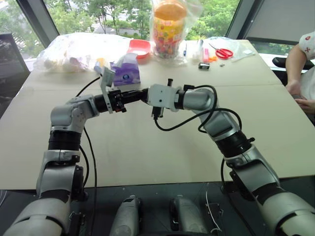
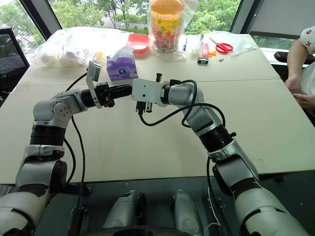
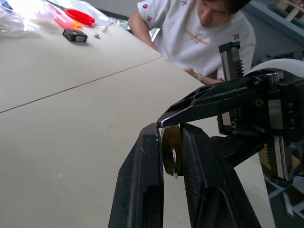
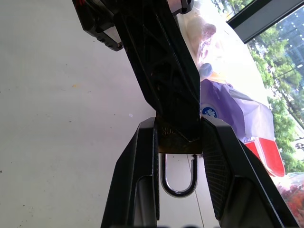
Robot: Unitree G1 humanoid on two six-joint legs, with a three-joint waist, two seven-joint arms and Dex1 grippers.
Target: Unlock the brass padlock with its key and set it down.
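r gripper (image 4: 178, 142) letting go of brass padlock (image 4: 178, 141), held mid-air above table (image 1: 147, 157); shackle already sprung free one side. l gripper (image 3: 172, 156) closed on the lock. next: ease key out w/o twisting, lower gently. tissue pack (image 1: 126, 71) behind padlock, person's hand (image 1: 306, 104) far to its right; table below bare.

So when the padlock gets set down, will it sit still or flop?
The padlock probably lies flat: its brass body looks blocky and stiff. The shackle seems open on one side, so it may swing. Likely dense for its size and smooth, so it could slip.
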